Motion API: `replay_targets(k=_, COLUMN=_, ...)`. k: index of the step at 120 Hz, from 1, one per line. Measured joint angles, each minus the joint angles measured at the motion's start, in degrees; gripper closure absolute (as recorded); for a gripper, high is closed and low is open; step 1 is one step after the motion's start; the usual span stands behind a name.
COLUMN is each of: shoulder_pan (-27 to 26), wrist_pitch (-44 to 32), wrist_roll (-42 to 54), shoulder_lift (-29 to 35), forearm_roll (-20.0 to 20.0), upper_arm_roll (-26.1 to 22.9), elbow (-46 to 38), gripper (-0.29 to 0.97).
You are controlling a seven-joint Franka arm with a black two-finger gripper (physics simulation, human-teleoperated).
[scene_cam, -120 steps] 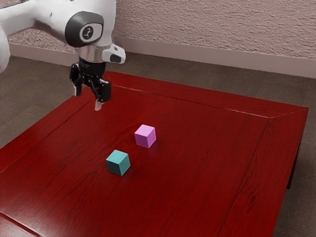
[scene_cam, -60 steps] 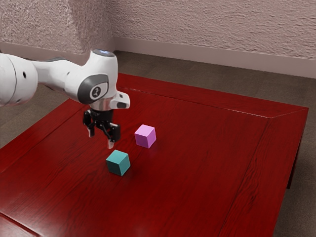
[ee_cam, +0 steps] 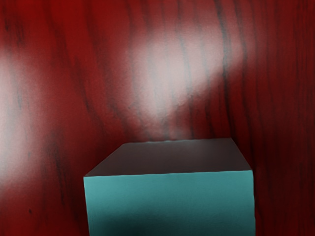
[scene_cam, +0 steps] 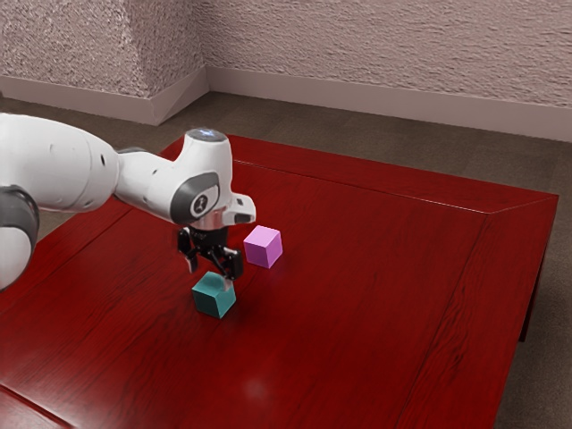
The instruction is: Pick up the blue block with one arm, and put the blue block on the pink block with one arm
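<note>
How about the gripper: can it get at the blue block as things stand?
Probably yes: the open gripper hangs just above the blue block, nothing lies between them, and the pink block stands apart.

A glossy dark-red wooden worktop (scene_cam: 402, 295) with a border strip along its edges stands on a dull brown-grey floor (scene_cam: 357, 125). Behind it runs a rough, pale stucco wall (scene_cam: 402, 40) with a light baseboard (scene_cam: 384, 96). At the exterior view's left the wall juts out in a corner (scene_cam: 192, 54). Soft pale glare (ee_cam: 182, 64) lies on the wood grain.
</note>
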State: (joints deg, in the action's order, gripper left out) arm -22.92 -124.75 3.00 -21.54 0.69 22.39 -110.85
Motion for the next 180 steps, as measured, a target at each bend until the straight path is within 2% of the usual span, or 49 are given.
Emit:
replay_targets(k=34, shoulder_pan=-0.1, wrist_pitch=-2.5, wrist_roll=0.7, shoulder_lift=-4.1, forearm_roll=4.7, upper_arm_roll=-0.1, elbow=0.3, gripper=0.00)
replay_targets(k=67, shoulder_pan=-0.1, wrist_pitch=-4.1, wrist_roll=1.0, shoulder_lift=-7.3, forearm_roll=6.3, upper_arm_roll=-0.1, elbow=0.4, gripper=-0.01)
replay_targets(k=77, shoulder_pan=-0.3, wrist_pitch=-4.5, wrist_roll=1.0, shoulder_lift=-7.5, forearm_roll=6.4, upper_arm_roll=-0.1, elbow=0.9, gripper=0.05)
replay_targets(k=99, shoulder_pan=-0.4, wrist_pitch=-4.9, wrist_roll=1.0, shoulder_lift=-7.4, forearm_roll=6.8, upper_arm_roll=-0.1, elbow=1.2, gripper=0.07)
replay_targets(k=118, shoulder_pan=-0.6, wrist_pitch=-5.0, wrist_roll=1.3, shoulder_lift=-6.2, forearm_roll=7.0, upper_arm_roll=-0.2, elbow=1.9, gripper=0.25)
replay_targets(k=140, shoulder_pan=-0.6, wrist_pitch=-3.6, wrist_roll=1.9, shoulder_lift=-3.9, forearm_roll=6.9, upper_arm_roll=-0.2, elbow=2.5, gripper=0.27)
replay_targets(k=159, shoulder_pan=0.0, wrist_pitch=0.4, wrist_roll=2.9, shoulder_lift=-3.6, forearm_roll=6.9, upper_arm_roll=-0.2, elbow=9.3, gripper=0.28)
replay_targets(k=170, shoulder_pan=2.1, wrist_pitch=2.7, wrist_roll=3.4, shoulder_lift=-5.0, forearm_roll=7.2, upper_arm_roll=-0.3, elbow=13.9, gripper=0.28)
replay_targets(k=180, shoulder_pan=6.9, wrist_pitch=4.4, wrist_roll=3.9, shoulder_lift=-7.4, forearm_roll=7.4, upper_arm_roll=-4.3, elbow=19.0, gripper=0.27)
